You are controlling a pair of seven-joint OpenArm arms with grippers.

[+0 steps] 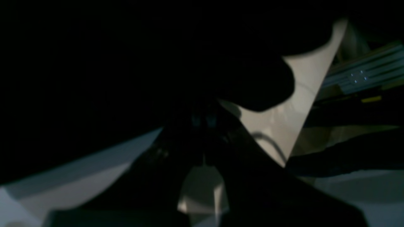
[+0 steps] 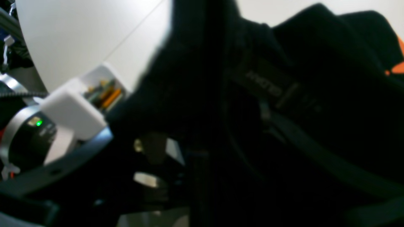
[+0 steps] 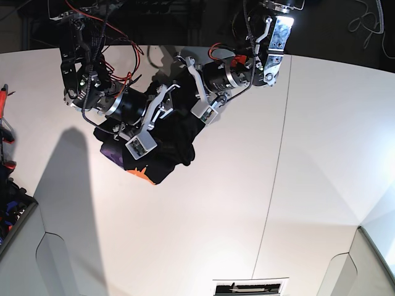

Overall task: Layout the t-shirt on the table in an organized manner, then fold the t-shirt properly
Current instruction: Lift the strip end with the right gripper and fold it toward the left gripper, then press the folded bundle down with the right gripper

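Observation:
The black t-shirt (image 3: 166, 139) is held up bunched above the white table (image 3: 247, 203) near its far edge, with a bit of orange and purple print showing at its lower left. Both grippers meet at the shirt's upper part. My left gripper (image 3: 185, 92) is shut, and black cloth (image 1: 126, 63) wraps its dark fingers (image 1: 203, 148). My right gripper (image 3: 168, 102) is beside it. Blurred cloth with the neck label (image 2: 268, 85) fills the right wrist view and hides its jaws. The left arm's white camera block (image 2: 72, 110) shows there too.
A thin dark seam (image 3: 278, 172) runs down the tabletop. Red-handled tools (image 3: 5, 123) and a bin (image 3: 12, 213) sit at the left edge. A printed sheet (image 3: 250, 287) lies at the front edge. Aluminium framing (image 1: 363, 75) stands beyond the table.

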